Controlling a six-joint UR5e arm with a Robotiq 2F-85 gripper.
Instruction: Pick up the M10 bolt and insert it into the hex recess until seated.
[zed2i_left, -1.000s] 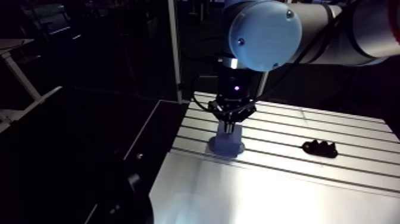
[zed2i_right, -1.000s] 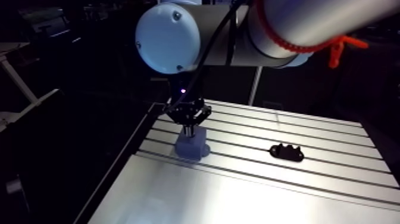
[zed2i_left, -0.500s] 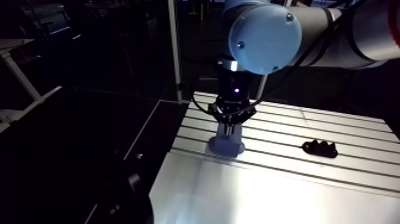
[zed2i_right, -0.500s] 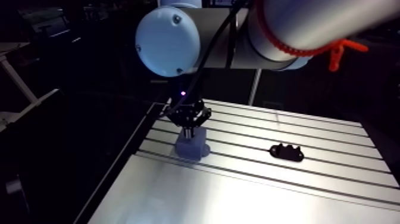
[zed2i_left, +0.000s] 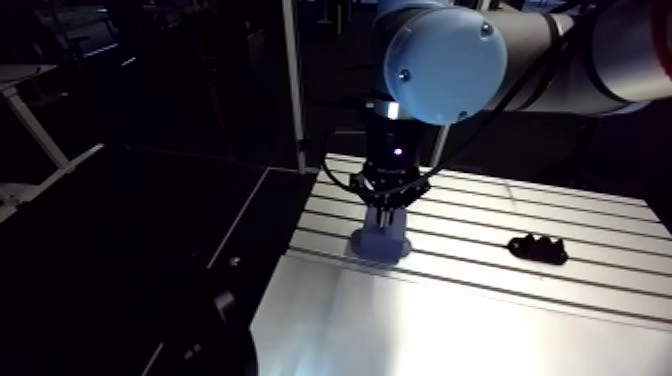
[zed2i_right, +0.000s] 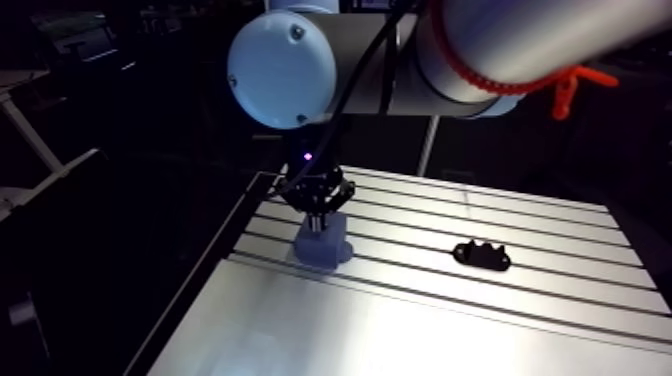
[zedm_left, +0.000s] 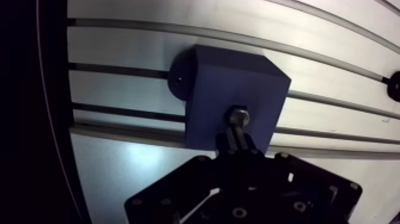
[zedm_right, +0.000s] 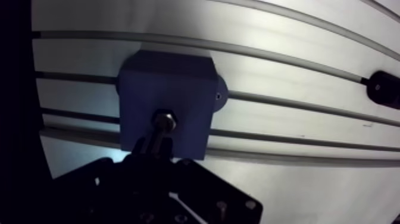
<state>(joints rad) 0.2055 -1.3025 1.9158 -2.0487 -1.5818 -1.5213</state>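
**A:** What lies on the slotted table (zed2i_left: 560, 330) besides the fixture?

**B:** In the arm view, one small black part (zed2i_left: 537, 248) with a lumpy top edge. Take the blue block (zed2i_left: 380, 243) as the centre of the dial. The black part lies at about three o'clock, well apart from it, with bare slots between them. The wrist view shows a dark rounded shape (zedm_right: 384, 89) off to one side of the block, also well apart. I cannot tell whether it is the same part.

**A:** And the block itself?

**B:** It stands on the slotted part of the table, close to the table's edge at nine o'clock. The smooth plate begins just beside it at six o'clock. A round tab (zedm_left: 178, 80) with a small hole juts from its foot and lies flat on the table.

**A:** Where does the arm sit in all this?

**B:** The wrist comes down from twelve o'clock, straight over the block.

**A:** And the gripper (zedm_left: 238, 142)?

**B:** Its fingers (zedm_right: 143, 150) are drawn close together, clenched on the shank of the M10 bolt (zedm_left: 238, 117). The bolt points away from the gripper, hex head first. The head meets the block's top face, near its middle.

**A:** Is it down in the hex recess?

**B:** I cannot tell. The head covers that spot.
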